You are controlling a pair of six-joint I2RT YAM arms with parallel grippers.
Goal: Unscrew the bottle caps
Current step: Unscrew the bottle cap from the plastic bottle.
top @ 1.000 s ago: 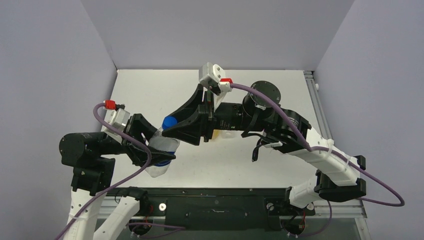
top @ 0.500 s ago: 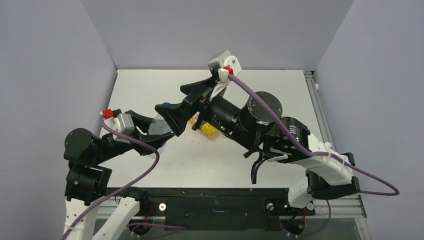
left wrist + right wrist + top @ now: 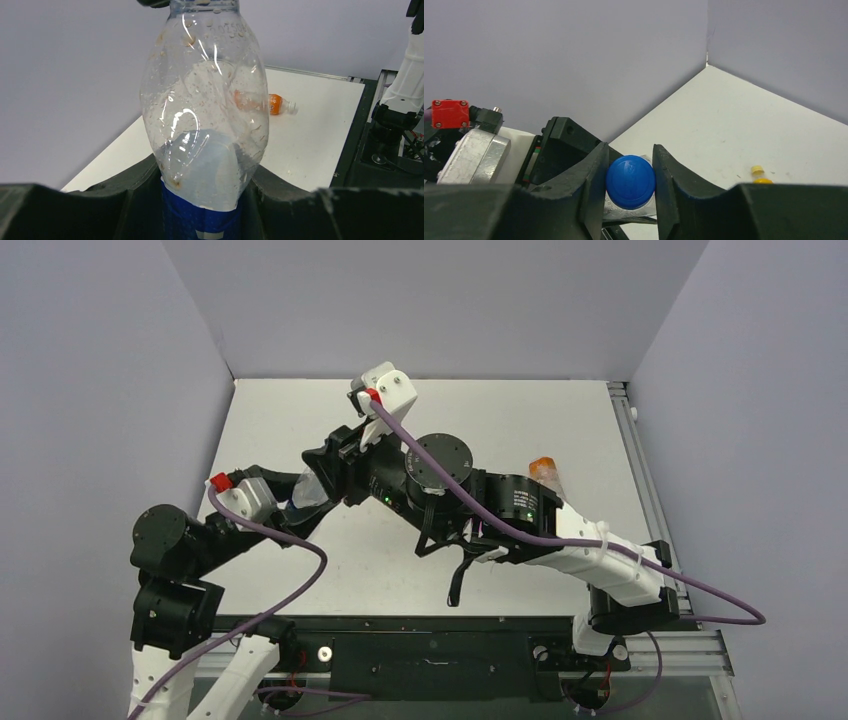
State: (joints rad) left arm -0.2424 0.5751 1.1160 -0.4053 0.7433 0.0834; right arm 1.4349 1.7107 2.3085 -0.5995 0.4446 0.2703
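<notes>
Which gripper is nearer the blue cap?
Right. The right gripper clamps the blue cap between its fingers. The left gripper holds the bottle lower down, at its label, away from the cap.

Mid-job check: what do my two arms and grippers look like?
Both match: the left arm and right arm have black rounded joints and white lower links. A purple cable runs along each into a red connector by a pale wrist block. The left gripper and right gripper have matte black wedge-shaped fingers. No printed markings can be read.
</notes>
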